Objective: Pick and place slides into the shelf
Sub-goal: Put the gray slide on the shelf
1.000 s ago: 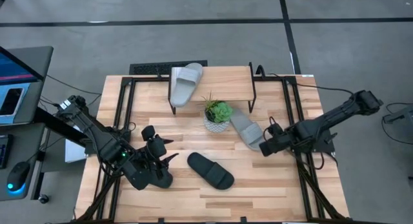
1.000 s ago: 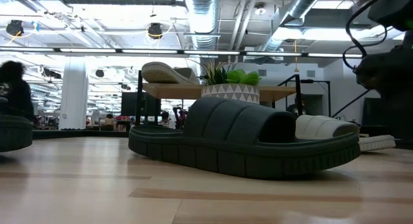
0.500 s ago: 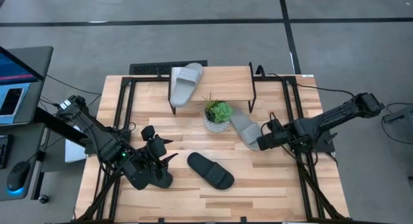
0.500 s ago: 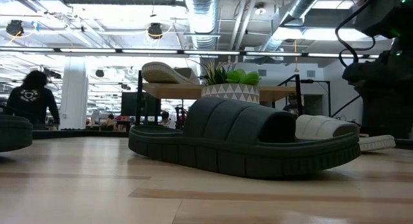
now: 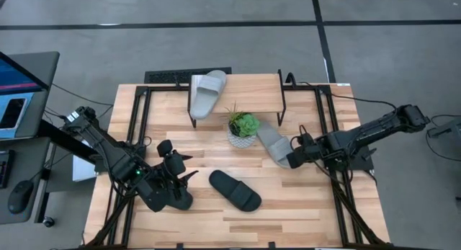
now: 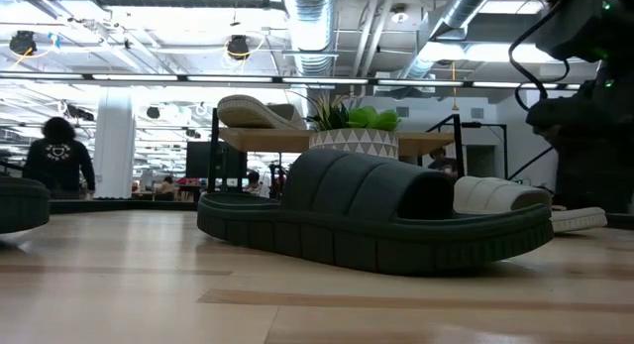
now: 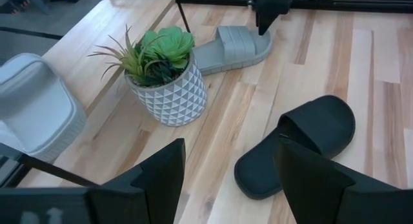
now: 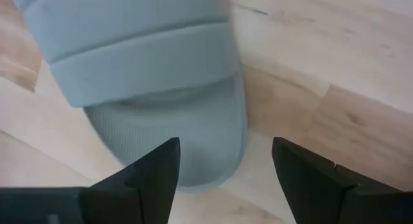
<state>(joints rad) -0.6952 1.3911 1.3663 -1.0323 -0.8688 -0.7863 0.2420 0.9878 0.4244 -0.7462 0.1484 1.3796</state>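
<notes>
Right gripper fingers spread, apparently touching grey slide.

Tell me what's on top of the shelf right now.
One light grey slide lies on the shelf plank, near its left end. The rest of the plank is bare. The space under the plank is hidden from above.

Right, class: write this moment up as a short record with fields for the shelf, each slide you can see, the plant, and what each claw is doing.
shelf: low rack at the table's far edge
grey slide 1: lying on the shelf top
grey slide 2: on the table beside the plant pot
black slide: on the table, untouched
plant: potted succulent in front of the shelf
right claw: open, at grey slide 2's end, one finger over it, the other beside it
left claw: open, waiting near the black slide
</notes>
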